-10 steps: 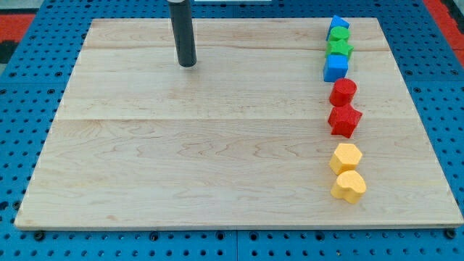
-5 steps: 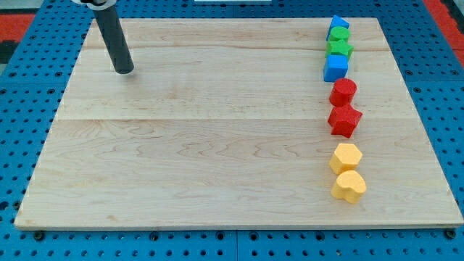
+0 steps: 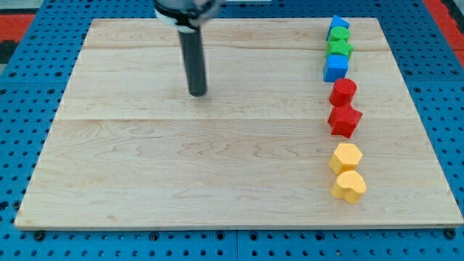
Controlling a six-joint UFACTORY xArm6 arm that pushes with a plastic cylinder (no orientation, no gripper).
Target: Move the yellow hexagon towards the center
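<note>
Since the earlier frame my tip (image 3: 198,93) has swung from upper left toward mid-board, touching nothing. Yellow hexagon (image 3: 347,156), right column above the yellow heart (image 3: 349,186), looks light, rigid; push its right face.

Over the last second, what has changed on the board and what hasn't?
Only my tip moved: it swung toward the view's left and slightly down, then came back rightward and lower, ending nearer the board's middle but far left of every block. The yellow hexagon and the other blocks in the right-hand column stayed put; nothing was touched.
</note>
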